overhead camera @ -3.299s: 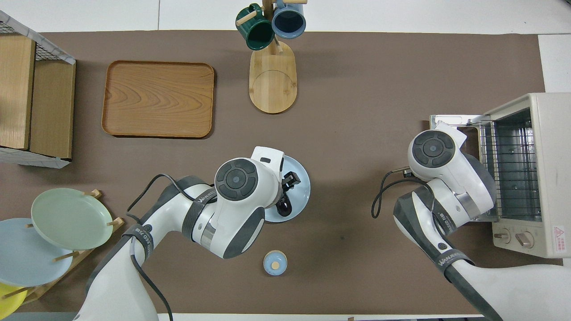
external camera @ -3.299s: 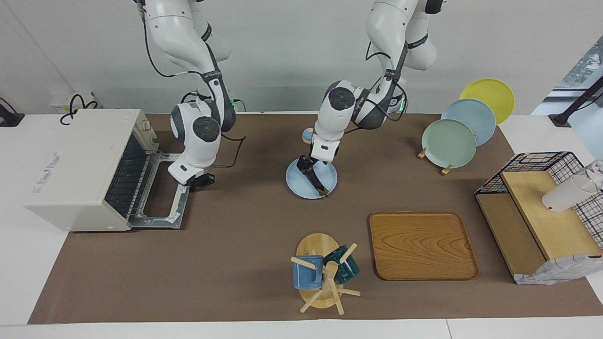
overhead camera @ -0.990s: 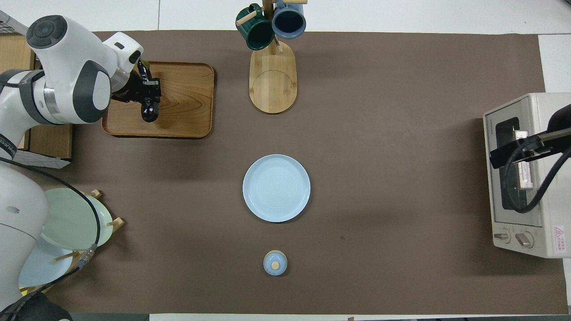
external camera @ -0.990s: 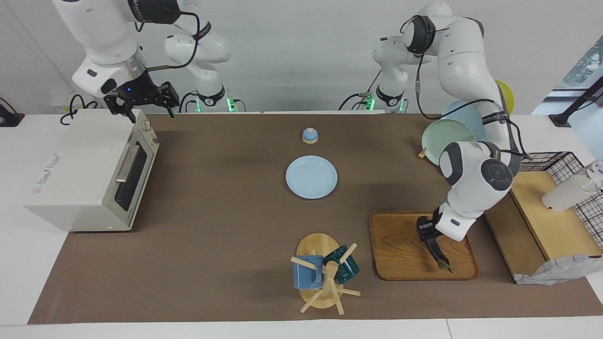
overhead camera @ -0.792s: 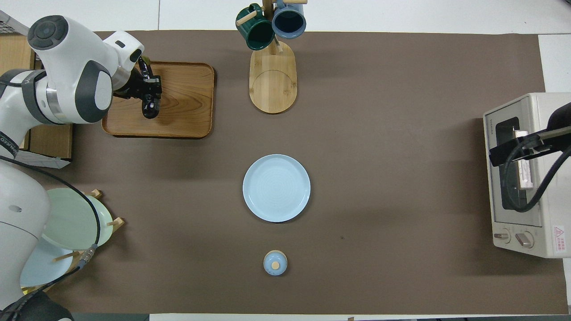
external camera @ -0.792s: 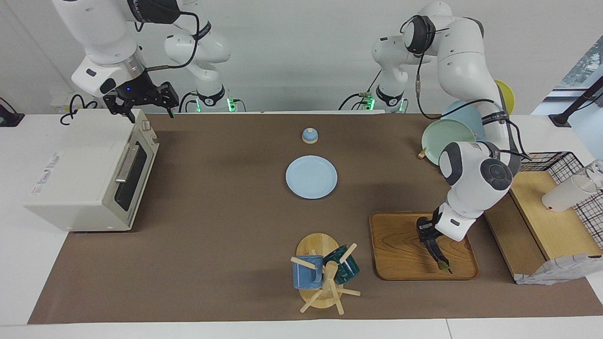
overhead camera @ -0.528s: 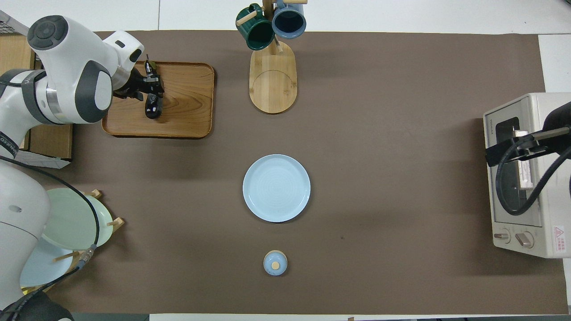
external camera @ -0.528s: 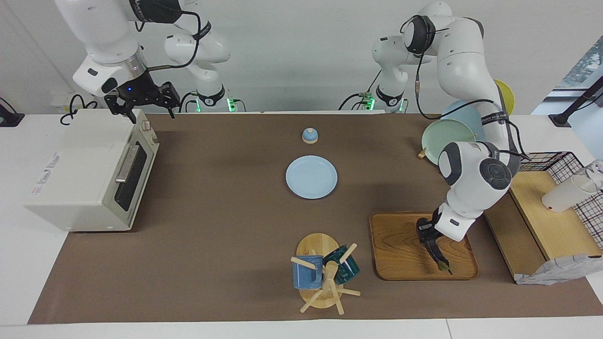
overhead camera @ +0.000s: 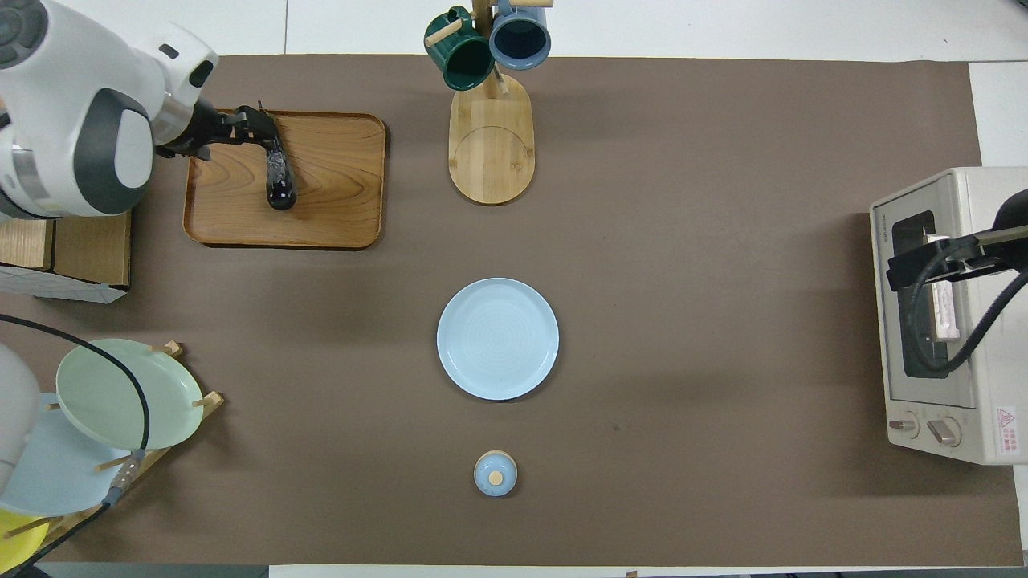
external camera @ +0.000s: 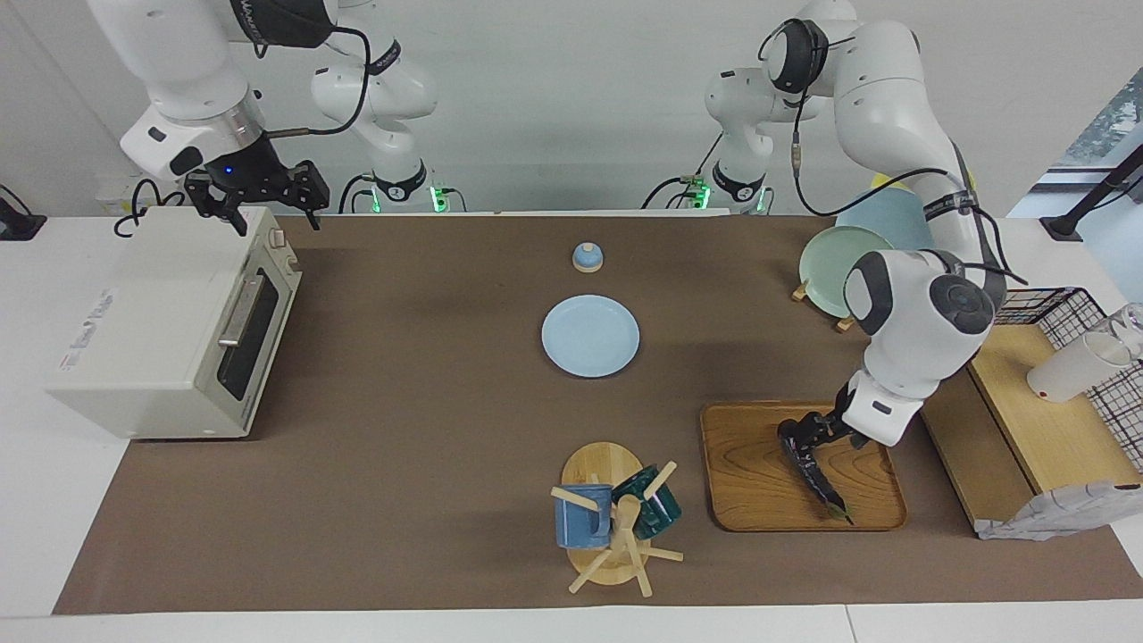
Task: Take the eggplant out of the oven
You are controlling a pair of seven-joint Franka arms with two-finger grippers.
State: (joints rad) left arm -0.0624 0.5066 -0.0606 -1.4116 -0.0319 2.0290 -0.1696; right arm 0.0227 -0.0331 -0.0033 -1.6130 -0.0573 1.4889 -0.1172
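Note:
The eggplant (external camera: 817,482) (overhead camera: 277,172) lies flat on the wooden tray (external camera: 759,482) (overhead camera: 337,177), thin stem end pointing away from the robots. My left gripper (external camera: 806,430) (overhead camera: 245,128) hangs open just over the eggplant's thick end and holds nothing. The off-white oven (external camera: 152,313) (overhead camera: 964,321) stands at the right arm's end of the table with its glass door shut. My right gripper (external camera: 254,210) (overhead camera: 932,261) is open and empty in the air above the oven's top.
A light blue plate (external camera: 590,336) lies mid-table, with a small blue lid (external camera: 587,257) nearer the robots. A mug tree (external camera: 616,518) stands beside the tray. A rack of plates (external camera: 848,263) and a wire-and-wood shelf (external camera: 1027,402) fill the left arm's end.
My left gripper has opened and let go of the eggplant, which dropped flat onto the tray; the gripper drew back a little. The right gripper has opened and risen well up above the shut oven.

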